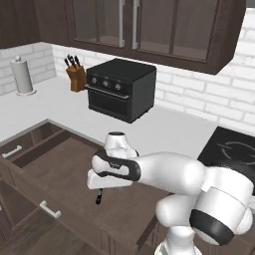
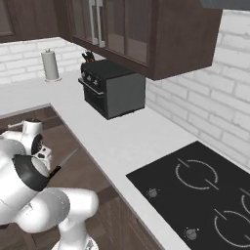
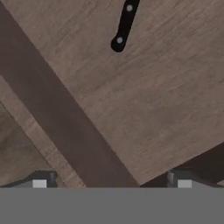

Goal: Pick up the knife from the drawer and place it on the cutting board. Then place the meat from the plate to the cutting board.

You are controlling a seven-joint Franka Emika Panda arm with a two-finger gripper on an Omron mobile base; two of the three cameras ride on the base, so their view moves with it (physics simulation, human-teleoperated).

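While the drawer (image 1: pixel 74 169) stands pulled out from under the bench (image 1: pixel 60 107), the knife (image 3: pixel 124 26) lies flat on the drawer's wooden floor, its black handle showing in the hand view. Above that floor hangs the claw (image 3: pixel 111 183), its two fingertips (image 3: pixel 40 181) spread as wide as they go and holding nothing; the knife handle lies well apart from them. Back on the bench, beyond the drawer, a black oven (image 1: pixel 119 88) stands with a knife block (image 1: pixel 75 74) just beside it.
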